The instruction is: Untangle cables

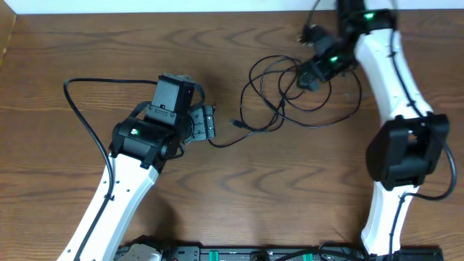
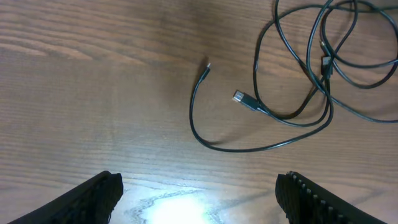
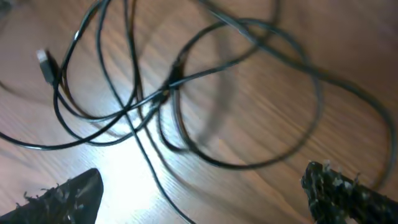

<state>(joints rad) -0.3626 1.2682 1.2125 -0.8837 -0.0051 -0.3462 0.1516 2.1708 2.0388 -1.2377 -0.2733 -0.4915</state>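
My left fingers (image 2: 93,199) are spread wide with nothing between them, held over bare surface (image 2: 93,74) a little left of the middle. My right fingers (image 3: 348,193) are released too, parted above the heap, and no strand lies between them.

The cables (image 2: 323,62) lie in loose overlapping loops toward the far edge of the surface, on the right-hand side. One long tail curves out of them toward my left fingers and stops at a thin tip (image 2: 207,65), and a plug (image 2: 244,99) rests just beside that tail. All the strands look dark to me, so I cannot tell one cord from the other.

The biggest risk, I think, is at the crossing (image 3: 171,84), where several strands run over each other. If my right fingers came down there, they could pinch two or three strands together, and pulling would tighten the loops rather than open them. The cords are thin and would probably slip out of a shallow pinch. If my left fingers pulled the tail while nothing held the heap down, the whole bundle would likely slide along with it. My right view is also blurred, so I could easily pick the wrong strand.
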